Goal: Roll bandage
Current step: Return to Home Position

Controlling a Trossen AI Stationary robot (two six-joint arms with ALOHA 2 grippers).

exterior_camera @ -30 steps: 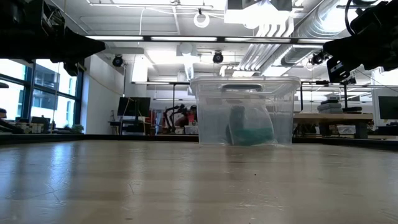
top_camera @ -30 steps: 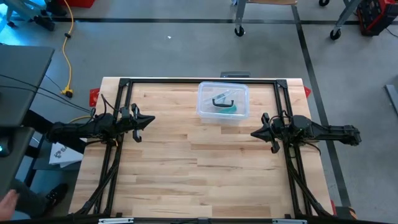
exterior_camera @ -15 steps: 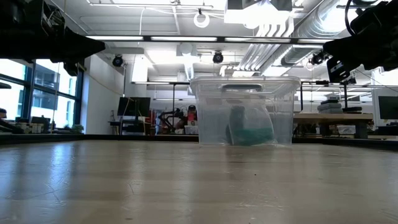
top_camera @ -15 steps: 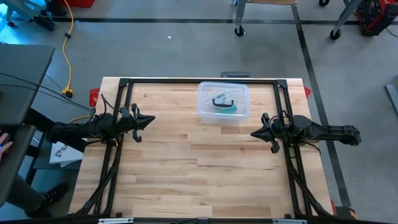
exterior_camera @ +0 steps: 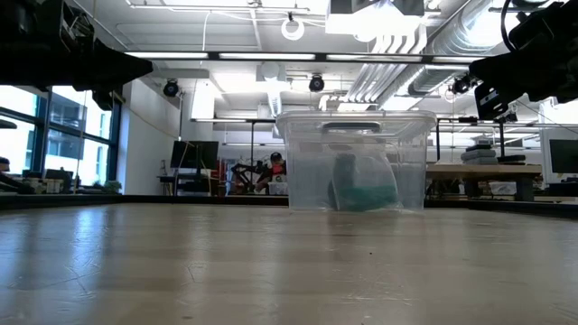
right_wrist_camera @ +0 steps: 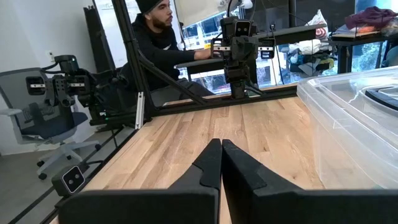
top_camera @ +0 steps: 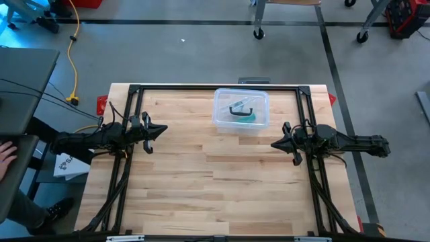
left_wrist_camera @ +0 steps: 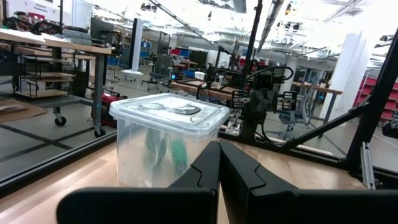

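The transparent bin [top_camera: 222, 115] is sitting at the 12 o'clock edge of the desk [top_camera: 215, 188], seen from above, with its lid [left_wrist_camera: 171, 112] lying flat on top and the dark handle [top_camera: 240, 110] lying across the lid's middle. A green bandage [exterior_camera: 366, 194] is showing through the clear wall, resting on the bin's floor. Whether a second roll is lying behind it is hard to tell through the cloudy plastic.

The left pincer [top_camera: 161, 130] is hovering above the desk at about 9 o'clock, well apart from the bin, pointing toward 3 o'clock. Its two fingers are pressing together with nothing between them. The right pincer [top_camera: 274, 143] is hovering at about 3 o'clock, pointing toward 9 o'clock, likewise closed on nothing and clear of the bin.

Beyond the desk's 9 o'clock side, a person [right_wrist_camera: 161, 31] is sitting at another surface, one hand [top_camera: 7, 153] resting on it.
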